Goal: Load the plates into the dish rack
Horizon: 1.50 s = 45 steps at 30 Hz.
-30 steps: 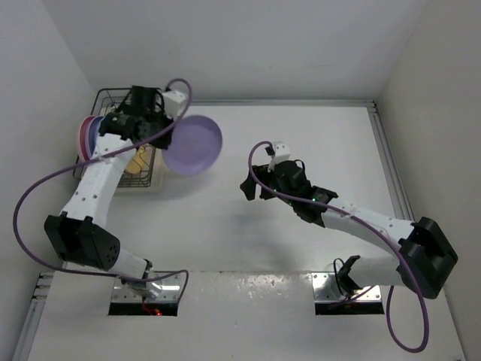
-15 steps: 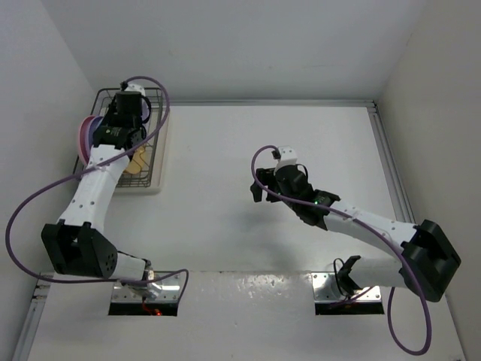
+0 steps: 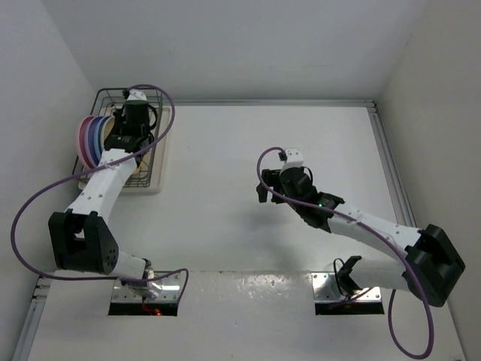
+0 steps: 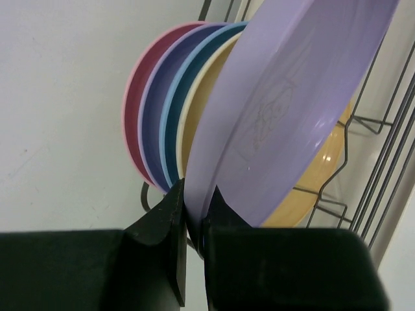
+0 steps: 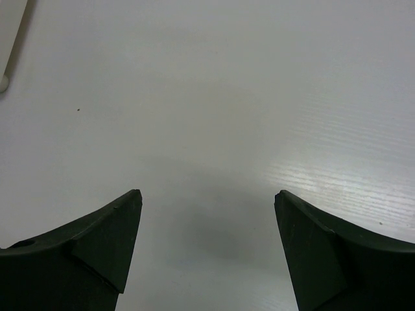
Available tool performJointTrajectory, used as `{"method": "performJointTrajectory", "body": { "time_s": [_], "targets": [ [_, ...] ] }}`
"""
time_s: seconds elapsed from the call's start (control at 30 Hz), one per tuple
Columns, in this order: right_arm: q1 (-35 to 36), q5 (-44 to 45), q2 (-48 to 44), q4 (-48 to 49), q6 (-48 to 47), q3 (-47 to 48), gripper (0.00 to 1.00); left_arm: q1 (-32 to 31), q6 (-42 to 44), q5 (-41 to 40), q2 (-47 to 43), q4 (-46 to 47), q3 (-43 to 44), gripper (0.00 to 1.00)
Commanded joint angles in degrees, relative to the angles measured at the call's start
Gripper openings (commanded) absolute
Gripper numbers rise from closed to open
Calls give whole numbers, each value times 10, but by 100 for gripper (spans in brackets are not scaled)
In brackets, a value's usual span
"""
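Swung in over the dish rack (image 3: 155,96), the left gripper (image 4: 194,194) stood pinching the rim of the last lilac plate (image 4: 292,97) beside five plates (image 4: 165,123) already slotted, so lowering it into the rack and letting go looked next, while the right gripper (image 5: 206,194) gaped idle, well right of the rack.

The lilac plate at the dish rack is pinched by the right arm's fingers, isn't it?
Not the right: the left arm's fingers pinch the lilac plate by its rim at the dish rack, as the left wrist view shows.
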Motion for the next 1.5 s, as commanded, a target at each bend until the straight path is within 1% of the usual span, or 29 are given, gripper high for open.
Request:
{"method": "performJointTrajectory", "body": {
  "time_s": [0.0, 0.03, 0.07, 0.1, 0.17, 0.23, 0.27, 0.3, 0.43, 0.5, 0.57, 0.6, 0.63, 0.67, 0.77, 0.9, 0.97, 1.0, 1.03, 1.1, 1.13, 1.17, 1.2, 1.23, 1.27, 1.33, 1.37, 1.4, 1.47],
  "targets": [
    [-2, 13, -19, 12, 5, -4, 83, 13, -20, -86, -2, 19, -9, 0],
    [-2, 14, -19, 12, 5, -5, 83, 13, -40, -76, -10, 19, -9, 0],
    [-2, 15, -20, 12, 6, -4, 83, 13, -49, -67, -20, 19, -26, 0],
    [-2, 15, -20, 11, 6, -5, 83, 13, -49, -40, -25, 19, -35, 0],
    [-3, 18, -23, 9, 5, -6, 83, 13, -70, -25, -25, 8, -50, 0],
    [-3, 19, -23, 8, 2, -7, 83, 13, -86, -1, -18, -16, -55, 0],
    [-2, 20, -26, 8, 3, -7, 83, 18, -104, 13, -18, -46, -55, 0],
    [-3, 23, -29, 8, -2, -7, 83, 18, -110, 37, -10, -57, -55, 0],
    [-5, 30, -40, 5, -1, -14, 83, 24, -121, 43, 3, -64, -63, 0],
    [-6, 31, -43, 4, -2, -15, 83, 31, -127, 50, 10, -76, -58, 3],
    [-5, 30, -45, 0, -2, -16, 83, 37, -134, 55, 10, -88, -48, 27],
    [-6, 31, -48, -1, -1, -15, 83, 37, -134, 64, 10, -94, -31, 41],
    [-6, 32, -47, -3, 0, -15, 83, 37, -134, 64, 10, -94, -21, 60],
    [-7, 32, -49, -4, 0, -16, 83, 37, -134, 72, 4, -102, -13, 81],
    [-6, 30, -53, -4, 1, -17, 83, 37, -128, 95, -10, -118, 19, 91],
    [-6, 42, -64, -10, 1, -18, 85, 37, -100, 128, -32, -144, 60, 92],
    [-11, 42, -75, -13, -1, -23, 86, 11, -72, 179, -55, -144, 65, 92],
    [-12, 42, -83, -13, 1, -24, 86, 0, -31, 201, -63, -144, 65, 92],
    [-19, 38, -91, -29, -2, -26, 87, -13, -7, 255, -70, -151, 65, 92],
    [-30, 38, -98, -56, -3, -26, 90, -46, 33, 299, -84, -178, 53, 92],
    [-33, 33, -114, -67, -4, -26, 91, -55, 72, 321, -84, -191, 43, 92],
    [-46, 31, -120, -78, -2, -26, 93, -65, 88, 338, -84, -203, 16, 92],
    [-48, 30, -133, -109, -1, -30, 95, -83, 97, 338, -90, -210, -4, 92],
    [-54, 29, -146, -120, -2, -31, 96, -91, 116, 331, -90, -216, -28, 92],
    [-67, 28, -155, -152, 3, -41, 97, -101, 125, 306, -97, -216, -85, 91],
    [-82, 35, -191, -175, 19, -51, 100, -130, 159, 285, -116, -192, -149, 89],
    [-87, 45, -211, -195, 24, -70, 100, -141, 168, 267, -126, -180, -210, 89],
    [-90, 50, -222, -217, 35, -77, 100, -157, 175, 267, -138, -154, -238, 89],
    [-99, 61, -263, -254, 52, -102, 100, -181, 186, 268, -167, -141, -294, 89]
  ]
}}
